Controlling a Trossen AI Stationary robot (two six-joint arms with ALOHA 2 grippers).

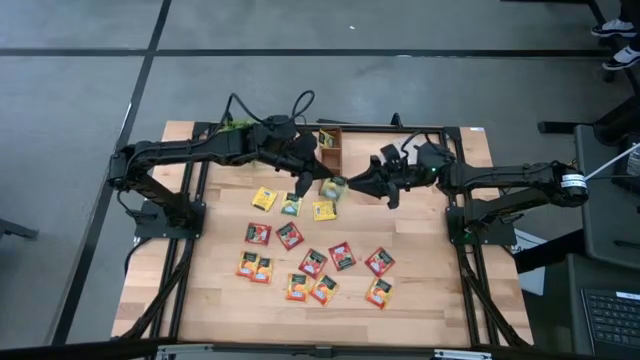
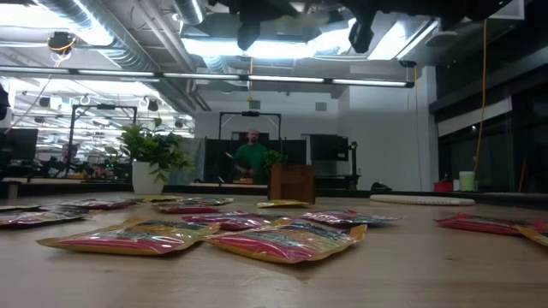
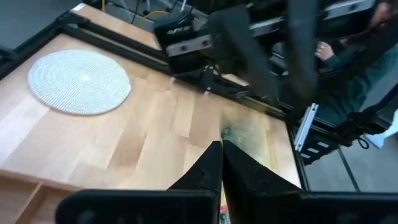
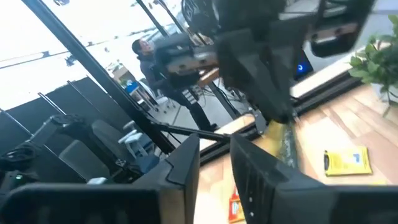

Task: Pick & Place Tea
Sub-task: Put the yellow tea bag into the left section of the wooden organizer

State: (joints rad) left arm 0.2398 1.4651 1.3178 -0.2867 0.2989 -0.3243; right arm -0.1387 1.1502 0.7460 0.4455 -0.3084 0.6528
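Sachets (image 1: 312, 262): scattered flat across the table's middle, mostly toward six o'clock of both claws; one yellow-green sachet (image 1: 333, 188) sits between the claws.
Left claw (image 1: 307, 181): fingers pinched together, holding the yellow-green sachet.
Right claw (image 1: 358, 181): fingers parted slightly, empty between.
Handling: likely light, thin, crinkly, slippery; pinch an edge or corner.
Box (image 1: 329, 148): at twelve o'clock.

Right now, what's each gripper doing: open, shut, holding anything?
Left gripper: shut on a yellow-green tea sachet.
Right gripper: open, holding nothing, close beside that sachet.
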